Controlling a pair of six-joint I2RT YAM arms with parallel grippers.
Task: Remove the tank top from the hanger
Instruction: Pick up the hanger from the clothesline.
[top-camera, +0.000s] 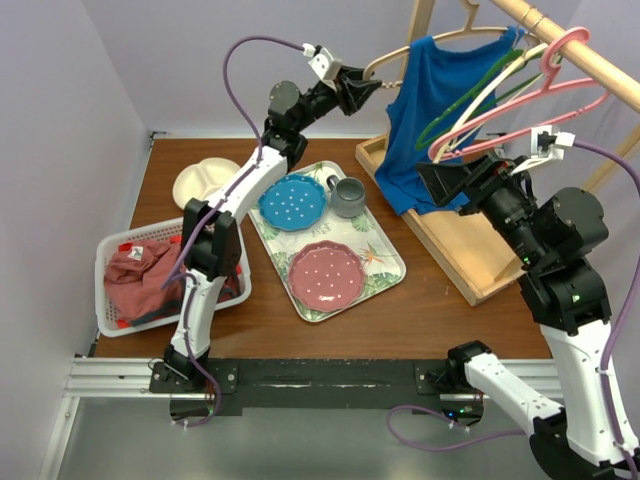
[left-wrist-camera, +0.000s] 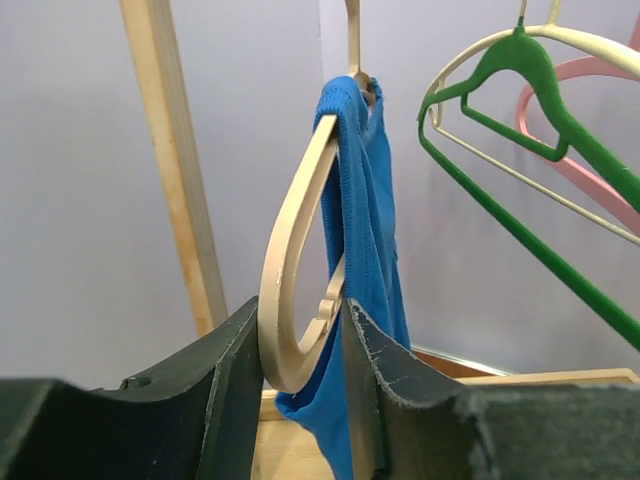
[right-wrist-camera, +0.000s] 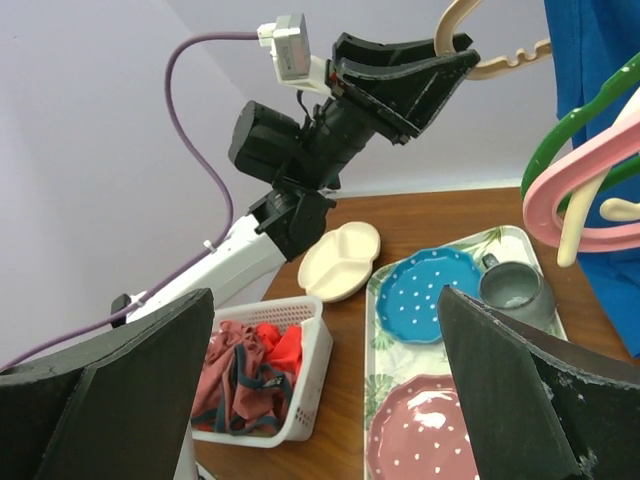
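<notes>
Dark fingers (left-wrist-camera: 225, 390) of my left hand (left-wrist-camera: 300, 320) fill the bottom of the left wrist view, closing on the rounded end of the tan hanger (left-wrist-camera: 290, 230) between them. A fold of the blue tank top (left-wrist-camera: 375, 230) hangs beyond the fingertips. The tank top is draped over that hanger, which hangs from the wooden rail (top-camera: 590, 55) high above and beyond the far right corner of the floral tray (top-camera: 375, 255). The shirt's lower hem drops toward the wooden rack base (top-camera: 470, 250), just right of the tray. Green (left-wrist-camera: 520, 60), pink (top-camera: 560, 85) and cream hangers crowd the same rail, farther right of the tray than the shirt. My right hand (top-camera: 440, 185) hovers to the right of the tray with its fingers spread wide and nothing between them. It points at the lower part of the tank top, and I cannot tell whether it touches the cloth. On the tray sit a blue dotted plate (top-camera: 293, 201) at the far end, a grey mug (top-camera: 348, 197) beside it and a pink dotted plate (top-camera: 325, 272) at the near end. A white divided dish (top-camera: 207, 180) rests on the brown surface (top-camera: 270, 330) off the tray's far left corner. A white basket (top-camera: 120, 245) holding red cloths (top-camera: 140, 275) stands to the left of the tray.
</notes>
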